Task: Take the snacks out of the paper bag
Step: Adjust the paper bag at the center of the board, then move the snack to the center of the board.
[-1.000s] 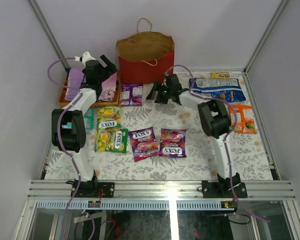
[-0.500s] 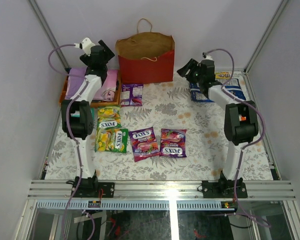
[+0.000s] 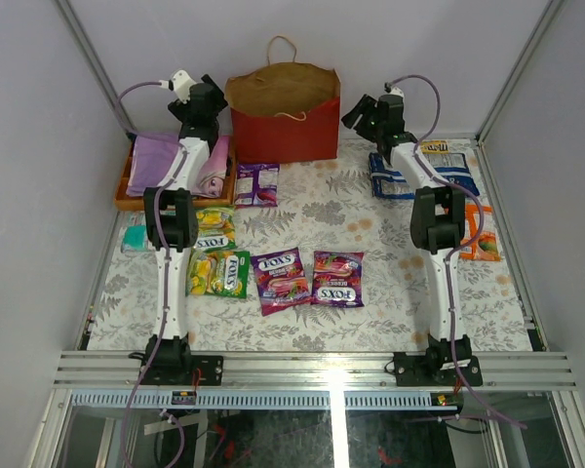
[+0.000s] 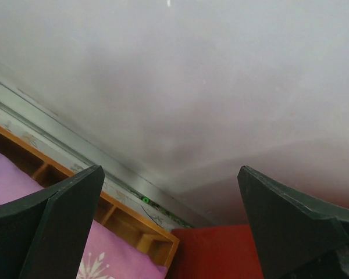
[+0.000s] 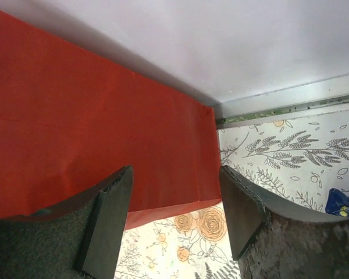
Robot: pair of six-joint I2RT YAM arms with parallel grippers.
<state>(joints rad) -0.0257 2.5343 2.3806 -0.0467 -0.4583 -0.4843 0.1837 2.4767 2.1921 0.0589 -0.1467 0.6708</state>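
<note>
Snacks lie on the table in the top view: Fox's packets near the middle, a purple packet just in front of the bag, a blue-white packet and an orange packet at the right, a teal packet at the left edge. The bag stands upright at the far side, its mouth open, red outside and brown inside; what is inside it I cannot tell. The left end effector is near its left side, above the tray, and the right end effector is near its right side. In the left wrist view the fingers are spread wide with nothing between them, and a red corner of the bag shows beside the tray rim. In the right wrist view the fingers are also apart and hold nothing; the red wall of the bag is close in front of them.
</note>
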